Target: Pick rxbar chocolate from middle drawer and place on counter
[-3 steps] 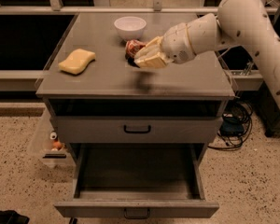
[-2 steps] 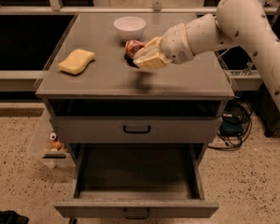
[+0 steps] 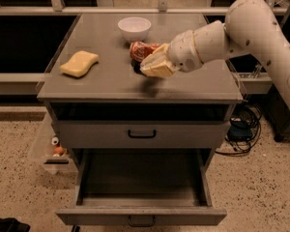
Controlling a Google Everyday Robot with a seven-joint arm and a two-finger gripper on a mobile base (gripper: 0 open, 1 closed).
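On the counter [image 3: 111, 88] the sponge [image 3: 79, 64] lies at the left, the bowl [image 3: 134, 29] at the back middle, and the can [image 3: 140, 49] just before the bowl. The gripper [image 3: 149, 68] hangs over the counter's middle, just before the can. Below, the upper drawer [image 3: 101, 134] is shut, and the middle drawer [image 3: 141, 216] beneath it stands pulled out.

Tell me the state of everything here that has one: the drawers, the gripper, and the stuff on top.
middle drawer: open, nothing visible inside.
upper drawer: shut.
gripper: low over the counter, beside the red can.
red can: lying on the counter.
white bowl: upright, at the back.
yellow sponge: lying flat, at the left.
dark shape: under the gripper, mostly hidden, maybe the bar.
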